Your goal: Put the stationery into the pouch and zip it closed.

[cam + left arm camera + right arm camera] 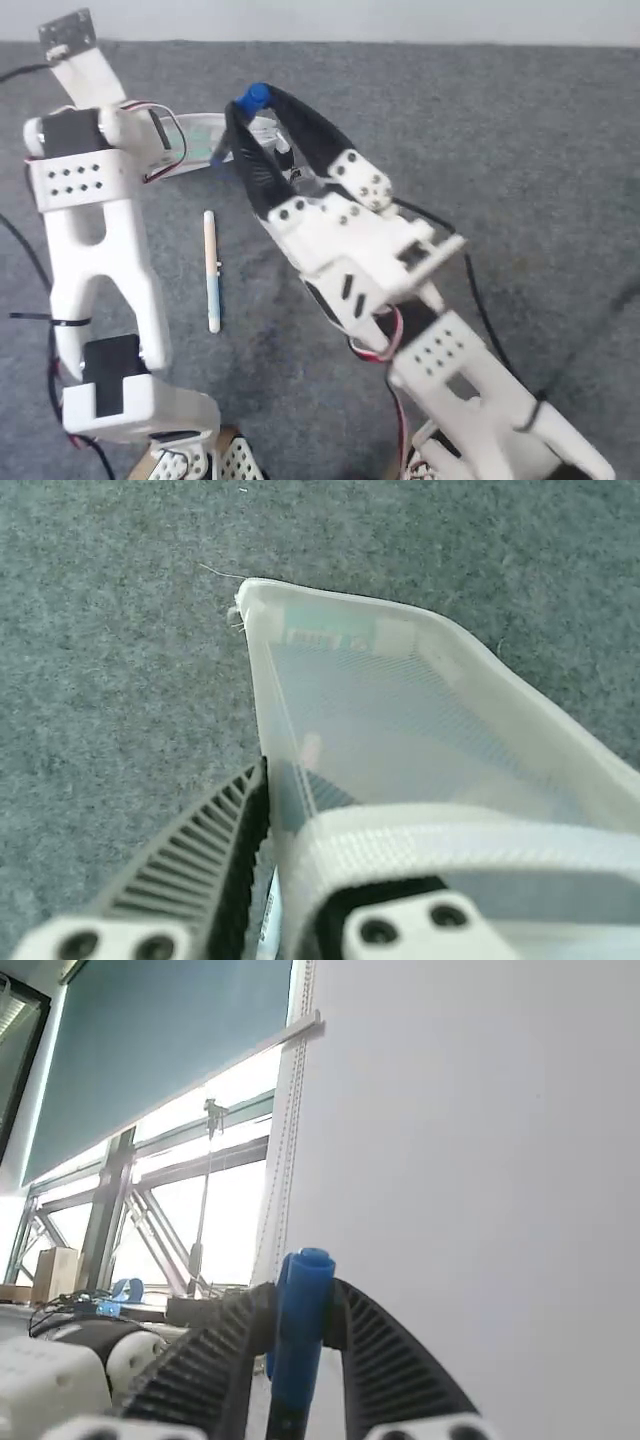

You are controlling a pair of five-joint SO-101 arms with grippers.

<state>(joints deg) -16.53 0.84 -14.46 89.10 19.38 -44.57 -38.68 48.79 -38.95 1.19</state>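
A translucent mesh pouch [400, 730] lies on the grey carpet; in the high view the pouch [195, 133] peeks out behind the left arm [95, 180]. My left gripper [285, 795] is shut on the pouch's near edge. My right gripper [257, 108] is tilted upward above the pouch's side and is shut on a blue marker [255, 97], whose cap sticks out past the fingertips. The right wrist view has that marker [298, 1340] upright in the gripper [300, 1305]. A white and blue pen [212, 270] lies loose on the carpet between the arms.
Grey carpet [520, 150] stretches out to the right of the arms. A white wall [480, 1160] and a window with a blind [150, 1050] stand beyond the right gripper. Black cables [20, 250] run beside the left arm.
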